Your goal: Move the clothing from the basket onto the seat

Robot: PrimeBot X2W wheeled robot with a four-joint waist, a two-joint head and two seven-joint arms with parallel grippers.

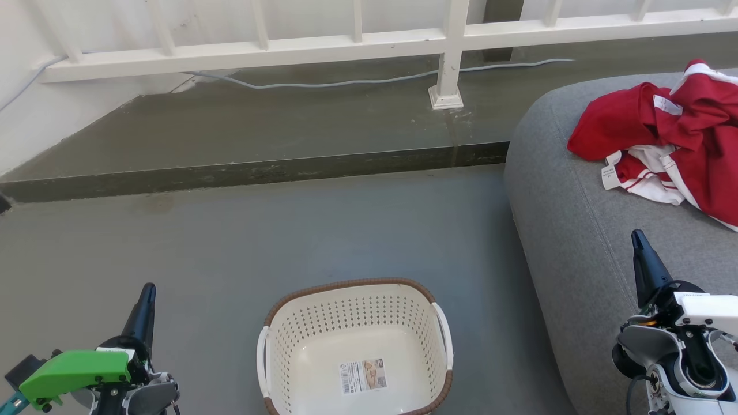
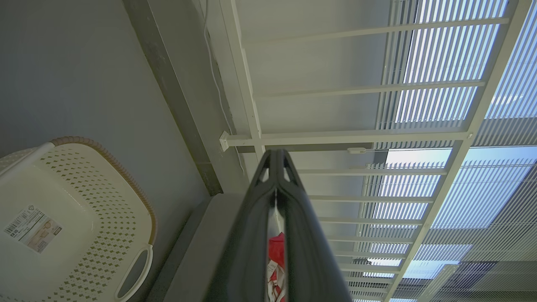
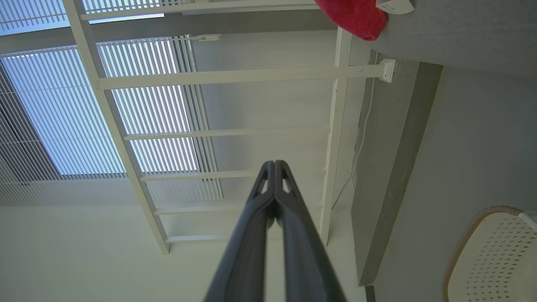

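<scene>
The cream basket (image 1: 354,314) stands on the grey floor at bottom centre; nothing but a sticker lies on its floor. Red clothing (image 1: 663,138) with white trim lies crumpled on the grey seat (image 1: 576,230) at the right. My left gripper (image 1: 147,291) is shut at the lower left, left of the basket, holding nothing. My right gripper (image 1: 637,237) is shut over the seat's near part, below the clothing and apart from it. In the left wrist view, the shut gripper (image 2: 276,156) points past the basket (image 2: 100,218). In the right wrist view, the gripper (image 3: 273,164) is also shut.
A white railing (image 1: 450,52) on a raised dark concrete step (image 1: 259,170) runs across the back, with a grey cable (image 1: 346,82) along it. A white wall stands at the far left. Open grey floor lies between the step and the basket.
</scene>
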